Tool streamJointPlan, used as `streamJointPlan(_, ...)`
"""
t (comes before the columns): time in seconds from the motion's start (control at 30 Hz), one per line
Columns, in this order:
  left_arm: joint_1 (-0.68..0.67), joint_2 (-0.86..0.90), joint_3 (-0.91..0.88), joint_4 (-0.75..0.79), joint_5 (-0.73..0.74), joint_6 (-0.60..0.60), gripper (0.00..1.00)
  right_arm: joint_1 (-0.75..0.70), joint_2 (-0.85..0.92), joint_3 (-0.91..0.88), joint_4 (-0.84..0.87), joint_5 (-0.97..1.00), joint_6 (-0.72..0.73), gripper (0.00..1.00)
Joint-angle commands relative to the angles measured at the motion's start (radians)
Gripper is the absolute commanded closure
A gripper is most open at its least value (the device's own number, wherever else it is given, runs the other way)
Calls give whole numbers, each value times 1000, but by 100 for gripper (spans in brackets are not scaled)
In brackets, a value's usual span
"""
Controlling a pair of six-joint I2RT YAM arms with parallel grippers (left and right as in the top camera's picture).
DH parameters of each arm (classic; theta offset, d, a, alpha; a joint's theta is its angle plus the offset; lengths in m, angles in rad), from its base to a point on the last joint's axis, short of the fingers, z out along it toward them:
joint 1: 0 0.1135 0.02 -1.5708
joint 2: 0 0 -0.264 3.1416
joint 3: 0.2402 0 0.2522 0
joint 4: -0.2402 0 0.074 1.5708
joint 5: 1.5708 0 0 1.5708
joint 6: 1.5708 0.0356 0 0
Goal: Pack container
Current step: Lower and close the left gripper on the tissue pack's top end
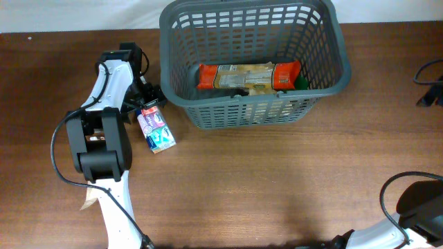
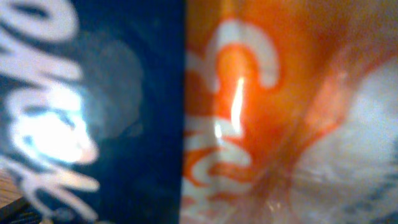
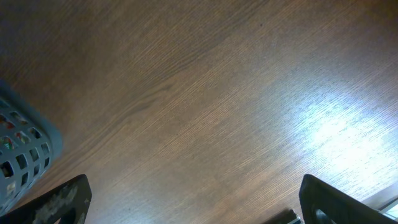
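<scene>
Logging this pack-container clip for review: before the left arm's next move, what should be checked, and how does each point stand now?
1. Left gripper closed on the blue-white pack: cannot tell; the wrist view is blurred.
2. Pack clear of the container: ok, it lies on the table beside it.
3. Room in container: ok, the orange packet lies low inside.
4. Right gripper out of the way: ok, open, over the table.

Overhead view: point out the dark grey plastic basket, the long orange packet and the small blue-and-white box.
Dark grey plastic basket [image 1: 235, 115]: overhead, front wall.
Long orange packet [image 1: 209, 76]: overhead, left end.
Small blue-and-white box [image 1: 163, 140]: overhead, lower end.
</scene>
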Motion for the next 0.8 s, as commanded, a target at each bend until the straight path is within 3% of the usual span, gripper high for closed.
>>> streamJointPlan(0.0, 2, 9, -2, 6, -14, -13, 0, -2, 1, -5, 1, 12, 9, 1)
streamJointPlan(0.57, 1, 19, -2, 13, -13, -13, 2, -2, 1, -5, 1, 12, 9, 1)
streamJointPlan(0.77, 1, 19, -2, 11, -14, -13, 50, -2, 1, -5, 1, 12, 9, 1)
